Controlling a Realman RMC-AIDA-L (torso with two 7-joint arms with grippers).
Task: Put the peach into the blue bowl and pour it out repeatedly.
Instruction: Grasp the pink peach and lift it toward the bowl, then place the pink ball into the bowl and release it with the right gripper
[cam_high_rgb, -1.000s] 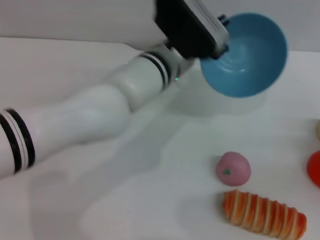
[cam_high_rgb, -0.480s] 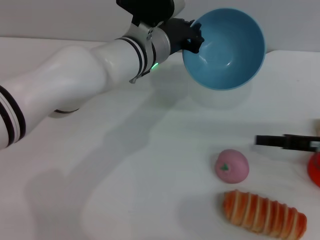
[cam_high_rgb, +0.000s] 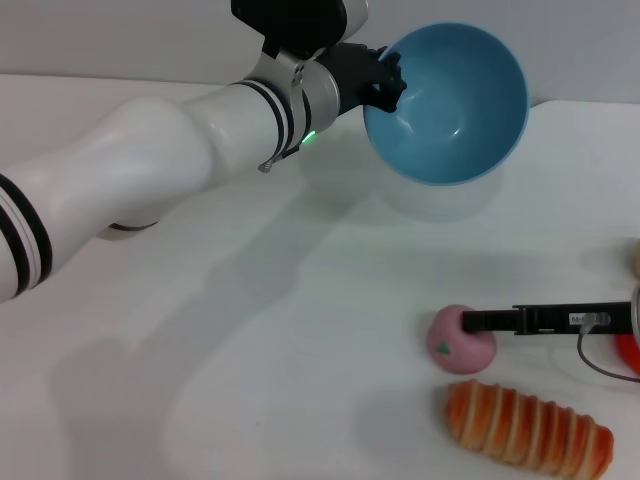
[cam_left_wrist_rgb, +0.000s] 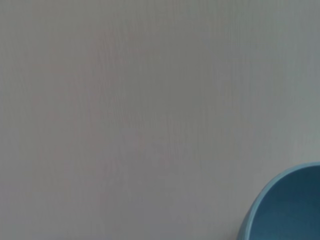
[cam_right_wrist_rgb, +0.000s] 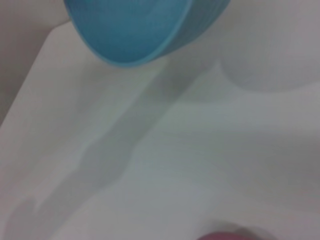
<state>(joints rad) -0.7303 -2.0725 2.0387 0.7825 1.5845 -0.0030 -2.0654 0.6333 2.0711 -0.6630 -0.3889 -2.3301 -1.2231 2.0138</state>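
Low on the table, peach touches right gripper tip, finger spread unclear; left gripper pinches raised blue bowl rim, well apart.

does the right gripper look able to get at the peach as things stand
Probably yes. The right gripper reaches in from the right, its tip already at the peach, with nothing between them. The striped bread lies just in front, apart from it, and the left gripper holds the blue bowl aloft.
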